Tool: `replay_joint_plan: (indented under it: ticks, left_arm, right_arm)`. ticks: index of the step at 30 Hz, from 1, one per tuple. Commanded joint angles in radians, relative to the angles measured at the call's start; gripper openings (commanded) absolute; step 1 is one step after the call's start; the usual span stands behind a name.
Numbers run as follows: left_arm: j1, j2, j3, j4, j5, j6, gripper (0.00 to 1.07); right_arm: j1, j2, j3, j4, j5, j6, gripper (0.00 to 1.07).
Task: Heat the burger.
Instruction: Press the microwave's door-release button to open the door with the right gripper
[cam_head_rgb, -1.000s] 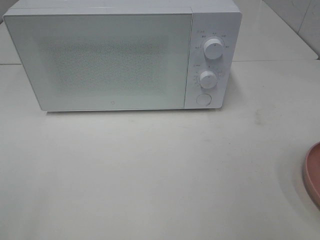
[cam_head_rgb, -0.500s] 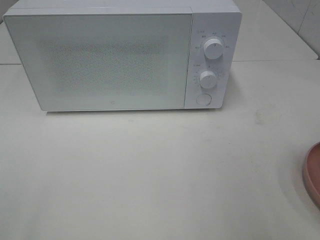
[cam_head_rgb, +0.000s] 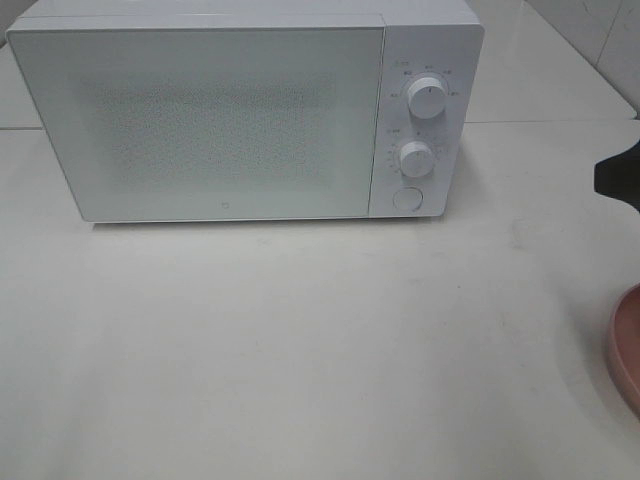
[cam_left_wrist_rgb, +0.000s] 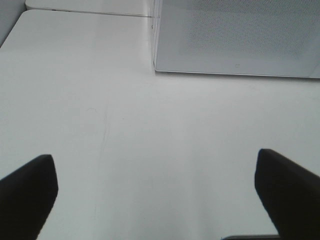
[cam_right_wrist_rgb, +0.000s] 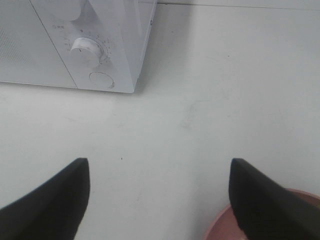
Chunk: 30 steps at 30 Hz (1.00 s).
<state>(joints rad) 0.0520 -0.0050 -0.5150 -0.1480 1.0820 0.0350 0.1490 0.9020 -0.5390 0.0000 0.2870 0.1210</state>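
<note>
The burger is out of view in every frame. A white microwave (cam_head_rgb: 200, 120) stands at the back of the table with its door shut; its front also shows as the microwave (cam_left_wrist_rgb: 235, 35) in the left wrist view and the microwave (cam_right_wrist_rgb: 60, 45) in the right wrist view. My left gripper (cam_left_wrist_rgb: 155, 200) is open over bare table, nothing between its fingers. My right gripper (cam_right_wrist_rgb: 157, 200) is open too, low over the table in front of the microwave's control side. One of its fingers (cam_head_rgb: 618, 178) pokes in at the right edge of the high view.
A pink plate (cam_head_rgb: 628, 345) is cut off at the table's right edge, and the plate's rim (cam_right_wrist_rgb: 220, 227) lies beside my right gripper. The microwave panel carries two white knobs (cam_head_rgb: 427, 98) (cam_head_rgb: 415, 158) and a round button (cam_head_rgb: 407, 198). A tiled wall (cam_head_rgb: 600, 40) rises at the back right.
A dark finger of my right gripper has come into the high view at the right edge. The microwave and the plate have not moved.
</note>
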Motion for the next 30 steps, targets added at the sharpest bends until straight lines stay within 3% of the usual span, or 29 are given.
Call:
replay_joint_plan:
  ticks: [1, 18, 24, 30]
  left_arm:
    - [0.004, -0.015, -0.001, -0.004, -0.013, 0.0, 1.0]
    - [0.004, -0.015, -0.001, -0.004, -0.013, 0.0, 1.0]
    - [0.004, -0.015, -0.001, -0.004, -0.013, 0.0, 1.0]
    - [0.004, -0.015, -0.001, -0.004, -0.013, 0.0, 1.0]
  right_arm:
    - [-0.002, 0.041, 0.0, 0.0, -0.063, 0.003, 0.75]
    - [0.001, 0.331, 0.001, 0.0, -0.413, 0.003, 0.75]
    - [0.086, 0.419, 0.062, 0.021, -0.627, -0.021, 0.75]
    - [0.197, 0.514, 0.11, 0.173, -0.836, -0.172, 0.75]
